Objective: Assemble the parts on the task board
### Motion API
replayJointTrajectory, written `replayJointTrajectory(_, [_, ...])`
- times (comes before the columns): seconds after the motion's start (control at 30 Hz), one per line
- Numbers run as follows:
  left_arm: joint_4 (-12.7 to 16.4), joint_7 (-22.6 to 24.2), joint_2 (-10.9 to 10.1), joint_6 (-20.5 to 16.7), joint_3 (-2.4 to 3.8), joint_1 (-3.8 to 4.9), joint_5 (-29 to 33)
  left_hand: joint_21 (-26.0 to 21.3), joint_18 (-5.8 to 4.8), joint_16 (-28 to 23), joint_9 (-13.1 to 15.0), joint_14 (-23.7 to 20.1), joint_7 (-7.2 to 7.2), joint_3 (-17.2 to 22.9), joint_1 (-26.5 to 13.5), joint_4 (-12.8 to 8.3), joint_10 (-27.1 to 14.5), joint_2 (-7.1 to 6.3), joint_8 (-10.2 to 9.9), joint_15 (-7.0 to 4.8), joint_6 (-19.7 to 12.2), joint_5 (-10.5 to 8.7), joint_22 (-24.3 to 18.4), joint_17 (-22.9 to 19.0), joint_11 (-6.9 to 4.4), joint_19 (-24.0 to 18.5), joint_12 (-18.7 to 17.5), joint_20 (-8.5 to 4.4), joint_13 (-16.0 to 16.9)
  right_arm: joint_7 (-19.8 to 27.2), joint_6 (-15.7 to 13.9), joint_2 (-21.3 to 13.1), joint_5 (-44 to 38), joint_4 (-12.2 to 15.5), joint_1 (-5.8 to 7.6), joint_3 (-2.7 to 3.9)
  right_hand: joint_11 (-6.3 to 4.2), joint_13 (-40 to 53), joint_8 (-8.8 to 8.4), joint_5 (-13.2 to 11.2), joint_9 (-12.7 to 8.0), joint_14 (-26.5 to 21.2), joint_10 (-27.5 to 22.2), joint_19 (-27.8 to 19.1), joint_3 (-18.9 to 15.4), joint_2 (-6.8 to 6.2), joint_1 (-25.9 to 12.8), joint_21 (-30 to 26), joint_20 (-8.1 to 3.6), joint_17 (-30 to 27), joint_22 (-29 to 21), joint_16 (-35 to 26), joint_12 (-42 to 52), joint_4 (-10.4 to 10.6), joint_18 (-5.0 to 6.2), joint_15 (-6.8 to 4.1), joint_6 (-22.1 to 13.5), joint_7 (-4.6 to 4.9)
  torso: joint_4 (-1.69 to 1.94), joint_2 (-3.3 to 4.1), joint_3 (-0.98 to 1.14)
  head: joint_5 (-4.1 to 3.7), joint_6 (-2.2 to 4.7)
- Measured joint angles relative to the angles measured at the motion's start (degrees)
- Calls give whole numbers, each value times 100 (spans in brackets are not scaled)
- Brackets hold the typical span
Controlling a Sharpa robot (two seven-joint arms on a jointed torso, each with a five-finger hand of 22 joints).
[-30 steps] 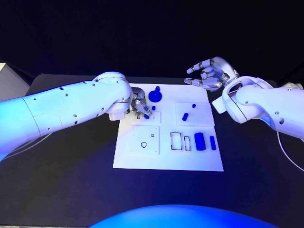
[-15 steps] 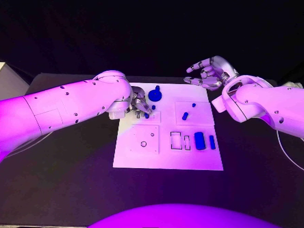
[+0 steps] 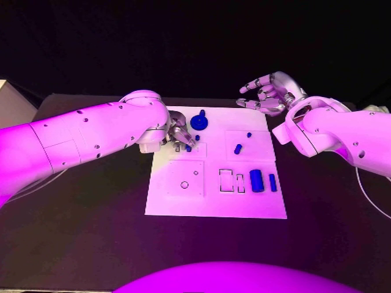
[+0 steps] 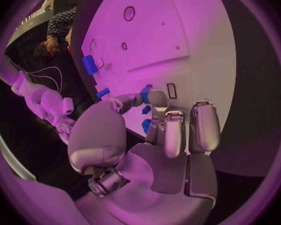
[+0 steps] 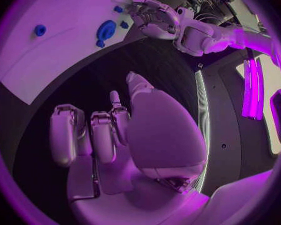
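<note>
Progress looks early: on the task board (image 3: pixel 215 201), the white plate in the middle of the black table (image 3: pixel 72 244), several outlined slots near its front edge remain open, and two blue bars (image 3: pixel 263 181) lie loose beside those slots toward the right. A small blue peg (image 3: pixel 237 148) sits in the right-hand panel farther back, and a round blue knob (image 3: pixel 199 122) lies near the board's far edge. The left robot hand (image 3: pixel 179 135) is down at the board's left side, near the knob; in the left wrist view its fingertips (image 4: pixel 154 99) seem to pinch a small blue part (image 4: pixel 145 94) just above the board, though the grip is partly hidden, so I take this as holding rather than seated. The right robot hand (image 3: pixel 267 94) hovers beyond the board's far right corner, fingers curled and empty. Most parts, by this judgement, are yet to be placed.
</note>
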Motion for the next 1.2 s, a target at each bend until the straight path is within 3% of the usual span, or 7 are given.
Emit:
replayJointTrajectory(0.17, [10,4,-11,12,0,-1,0,-2,0,0,-2,9,-31,-98,-48,-98,8,-48,-33,-9,32,0,0,0,8,0,0,0,4,1,1,-2,0,0,0,0,0,0,0,0,0,0,0,0,0,0,0,0,0,0,0,0,0,0,0,0,0,0,2,0,-1,-12,-9])
replayJointTrajectory(0.4, [23,5,-28,41,-6,-13,1,-3,0,0,-14,9,-193,-185,-156,-185,9,-110,-67,-9,236,-23,11,0,8,11,0,-11,18,4,1,-5,0,-1,-1,0,21,0,0,0,0,0,-21,0,0,-31,-31,-24,0,-1,-1,0,0,0,0,0,0,0,3,1,-3,-10,-13])
replayJointTrajectory(0.93, [24,13,-47,47,-11,-34,5,-3,0,0,-20,9,-221,-926,-178,275,7,-133,-134,-8,324,-81,13,0,6,20,0,-20,62,9,1,-6,0,-4,-3,0,21,0,0,0,-1,0,-21,0,0,-31,-30,-23,0,-2,-2,0,-36,0,0,0,0,0,-1,1,-1,-13,-12])
replayJointTrajectory(1.03, [16,16,-50,47,-12,-37,7,-3,0,0,-20,9,-223,-1113,-178,394,7,-132,-165,-8,325,-225,13,0,7,20,0,-20,67,9,0,-7,1,-5,-4,0,21,0,0,0,-1,0,-21,0,0,-31,-30,-23,0,-2,-3,0,-36,0,0,0,0,0,-2,1,2,-13,-4])
replayJointTrajectory(1.07, [14,17,-52,46,-12,-38,7,-3,0,0,-20,9,-224,-1209,-177,444,7,-132,-165,-8,326,-435,13,0,7,20,0,-20,73,9,0,-8,1,-5,-4,0,21,0,0,0,-1,0,-21,0,0,-31,-30,-23,0,-2,-3,0,-36,0,0,0,0,0,-3,1,2,-13,-3])
replayJointTrajectory(1.13, [13,21,-57,45,-12,-40,8,-3,0,0,-20,9,-212,-1293,-158,529,7,-151,-165,-8,339,-617,13,0,7,20,0,-20,76,9,0,-8,1,-5,-4,0,21,0,0,0,-1,0,-21,0,0,-31,-30,-23,0,-2,-3,0,-36,0,0,0,0,0,-3,1,2,-14,-1])
replayJointTrajectory(1.2, [14,27,-63,44,-12,-41,8,-3,0,0,-20,9,-205,-1326,-127,561,7,-132,-178,-8,347,-674,13,0,7,20,0,-20,84,10,0,-8,2,-6,-5,0,21,0,0,0,-1,0,-21,0,0,-31,-30,-46,0,-2,-3,0,-36,0,0,0,0,0,-4,1,2,-15,1])
